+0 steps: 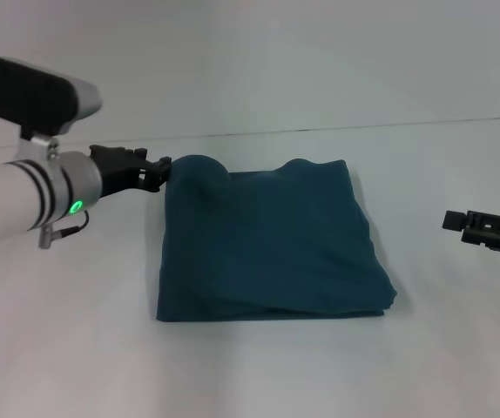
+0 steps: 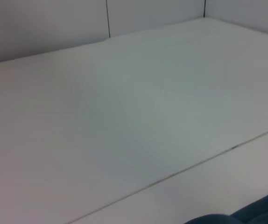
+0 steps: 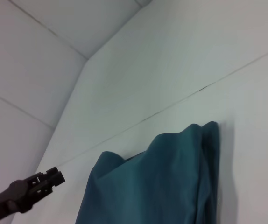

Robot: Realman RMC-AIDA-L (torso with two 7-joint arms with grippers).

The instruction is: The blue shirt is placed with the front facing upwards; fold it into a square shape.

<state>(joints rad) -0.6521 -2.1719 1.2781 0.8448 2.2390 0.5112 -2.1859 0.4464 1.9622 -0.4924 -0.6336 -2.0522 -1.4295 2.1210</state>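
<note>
The blue shirt lies in the middle of the white table, already folded into a roughly square bundle with several layers on top of each other. Its near edge is quite straight, while the far edge is uneven, with two soft humps, one at the far left corner and one near the far right corner. No lettering and no collar show on the upper surface; only plain dark teal cloth is visible. In the right wrist view the shirt appears as a thick stack with a raised fold along one edge. The left gripper is at the far left corner of the shirt, its black fingertips touching or just beside the hump there; its jaws are opening. The left wrist view shows mainly bare table, with a small piece of the shirt at the picture's corner. The right gripper is well apart from the shirt, at the right side above the table, and the state of its jaws cannot be told.
</note>
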